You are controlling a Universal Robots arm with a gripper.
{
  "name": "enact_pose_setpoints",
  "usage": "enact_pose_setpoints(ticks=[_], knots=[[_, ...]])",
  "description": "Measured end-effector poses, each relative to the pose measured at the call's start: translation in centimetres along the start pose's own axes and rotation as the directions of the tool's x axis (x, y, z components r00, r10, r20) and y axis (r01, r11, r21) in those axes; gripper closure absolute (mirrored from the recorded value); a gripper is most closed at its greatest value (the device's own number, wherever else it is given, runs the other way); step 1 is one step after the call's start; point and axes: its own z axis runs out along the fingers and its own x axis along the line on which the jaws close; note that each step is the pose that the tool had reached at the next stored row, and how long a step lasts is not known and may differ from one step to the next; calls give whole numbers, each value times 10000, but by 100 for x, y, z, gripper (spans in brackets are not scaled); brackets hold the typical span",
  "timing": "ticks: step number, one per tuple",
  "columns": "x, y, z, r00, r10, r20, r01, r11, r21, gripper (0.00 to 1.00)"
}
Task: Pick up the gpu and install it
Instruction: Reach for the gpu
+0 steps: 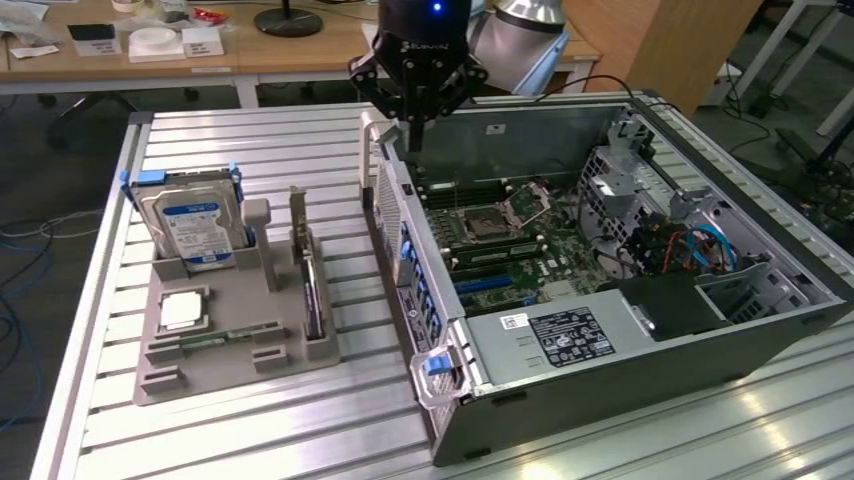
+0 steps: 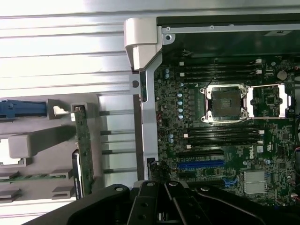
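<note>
Claw [image 1: 414, 135] pinched fully closed, nothing between the fingers; it hangs over the left wall of the open computer case [image 1: 627, 370]. The gpu [image 1: 304, 275] stands on edge in the grey holder [image 1: 214, 375] on the slatted tabletop [image 1: 240, 440], near the upright hard drive [image 1: 194, 225], well apart from the claw.

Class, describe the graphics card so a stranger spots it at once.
Beside the open computer case, on the exterior view's left, lies a grey holder. The graphics card stands on edge along its side nearest the case: thin and dark, unlike the chunky, blue-labelled hard drive.
</note>
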Motion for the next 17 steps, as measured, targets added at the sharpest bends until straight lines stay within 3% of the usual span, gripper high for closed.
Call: enact_pose_setpoints(ticks=[17], knots=[[141,-14,-2,10000,-1,-1,1,10000,0,89]])
